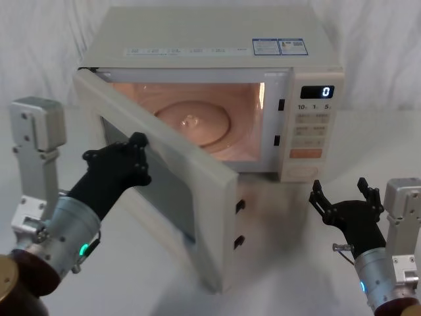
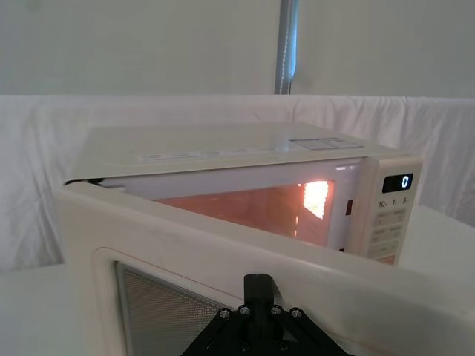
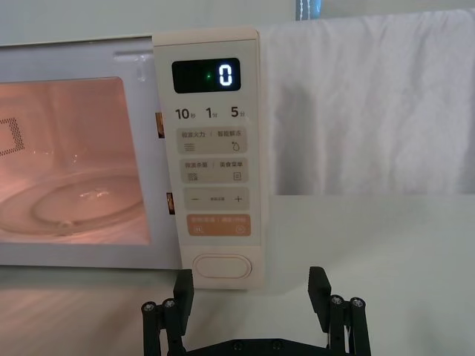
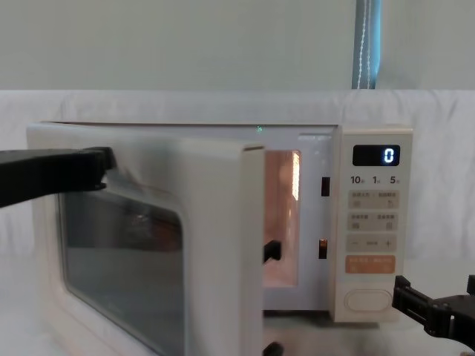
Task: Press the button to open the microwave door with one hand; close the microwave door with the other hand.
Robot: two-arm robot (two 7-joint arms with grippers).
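- The microwave [image 1: 217, 85] sits on the table [image 1: 289, 263], panel toward the robot's right, cavity lit.
- The microwave door [image 1: 158, 184] stands swung wide on its left hinge, free edge toward the robot. It is a rigid, smooth, wide panel that should pivot lightly. Push flat on the outer face near the free edge; no grasp is needed.
- Left hand [image 1: 125, 161] rests against the door's outer face by the window; whether it is clenched cannot be told.
- Right hand [image 1: 346, 199] hovers released, fingers spread, just before the button [image 3: 219, 267], which lies with its long axis horizontal at the panel's foot.
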